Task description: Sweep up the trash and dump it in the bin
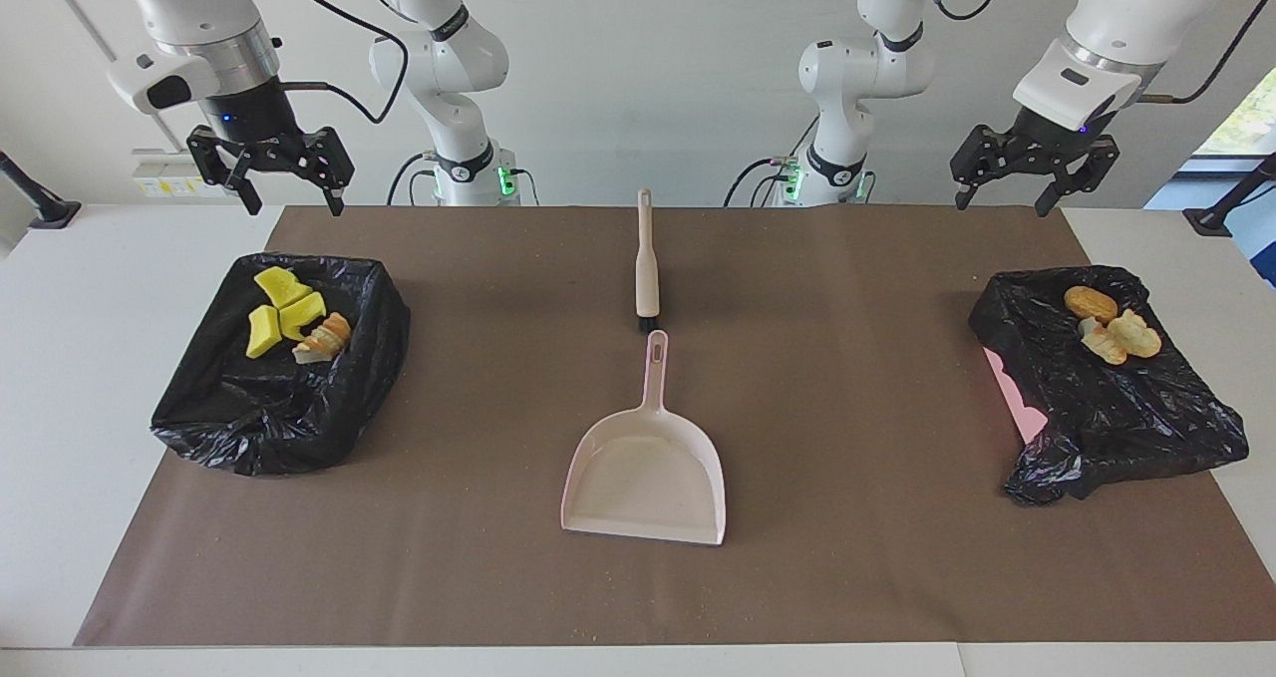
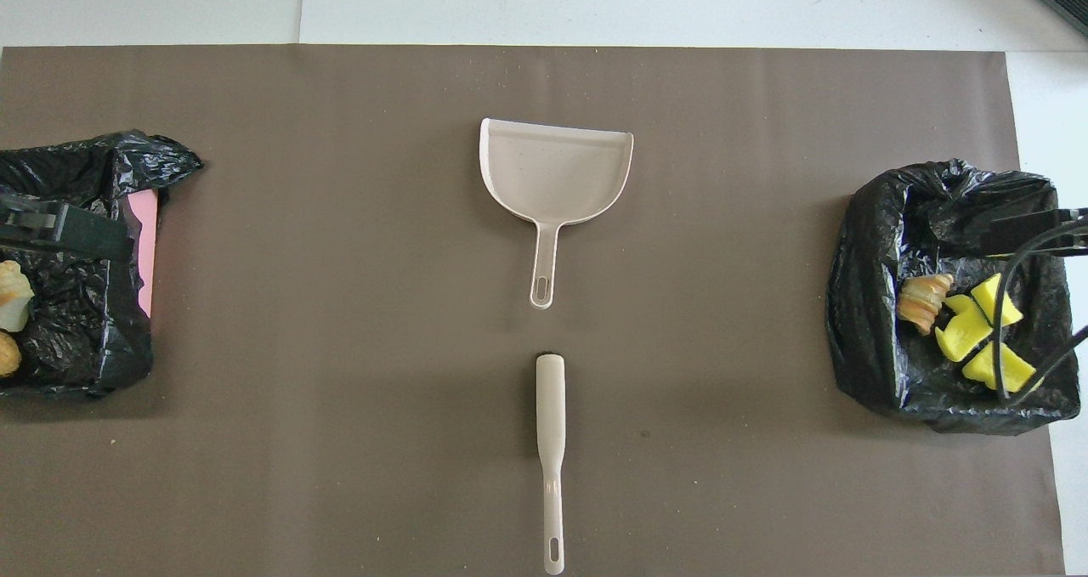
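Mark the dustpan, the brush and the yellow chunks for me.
dustpan (image 1: 643, 478), facing view, bare pan floor.
brush (image 2: 550, 398), overhead view, upper handle.
yellow chunks (image 1: 281, 287), facing view, top chunk in the bin.

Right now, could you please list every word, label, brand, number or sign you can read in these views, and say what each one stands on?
None can be read.
The dustpan, the brush, the two black bin bags and the brown mat carry no print.
A pale box near the right arm's base has small marks, too small to read.
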Robot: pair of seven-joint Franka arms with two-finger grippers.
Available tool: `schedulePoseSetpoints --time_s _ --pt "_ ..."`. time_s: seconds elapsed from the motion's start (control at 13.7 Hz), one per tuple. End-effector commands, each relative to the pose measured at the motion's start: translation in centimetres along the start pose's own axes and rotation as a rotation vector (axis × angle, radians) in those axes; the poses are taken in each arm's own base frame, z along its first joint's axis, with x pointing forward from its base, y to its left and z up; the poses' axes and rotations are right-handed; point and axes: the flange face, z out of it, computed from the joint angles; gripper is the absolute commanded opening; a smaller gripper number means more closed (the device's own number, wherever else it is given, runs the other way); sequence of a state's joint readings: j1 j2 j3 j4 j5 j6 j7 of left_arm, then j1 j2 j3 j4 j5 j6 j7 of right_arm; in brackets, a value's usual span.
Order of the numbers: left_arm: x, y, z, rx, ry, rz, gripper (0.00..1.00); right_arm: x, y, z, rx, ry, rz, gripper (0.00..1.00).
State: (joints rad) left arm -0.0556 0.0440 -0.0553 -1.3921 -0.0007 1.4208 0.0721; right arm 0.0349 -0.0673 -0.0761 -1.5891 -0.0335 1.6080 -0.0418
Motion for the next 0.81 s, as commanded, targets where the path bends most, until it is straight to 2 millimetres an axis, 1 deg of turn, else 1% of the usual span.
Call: schedulePoseSetpoints --time_s 0.0,0.29,0.51,0.59,0.73 --pt "0.19 -0.57 -1.01 0.009 -0.010 0.003 1.00 -0.51 0.21 -0.35 0.001 -0.005 -0.011 1.00" --pt "0.00 -0.46 -1.32 0.010 0.002 0.005 1.00 -0.51 0.21 -0.35 0.001 -0.005 -0.011 1.00" --pt "-0.42 -0.54 -0.92 0.009 -0.008 0.001 1.00 -0.49 0.21 -0.37 0.001 -0.004 -0.011 1.00" --pt "-0.72 -0.41 -1.28 0.010 -0.002 0.002 1.00 -0.51 0.21 -0.35 0.001 -0.005 -0.011 1.00" --pt "-0.71 -0.41 -1.14 0.010 -0.005 0.002 1.00 -0.51 0.21 -0.35 0.001 -0.005 -0.011 1.00"
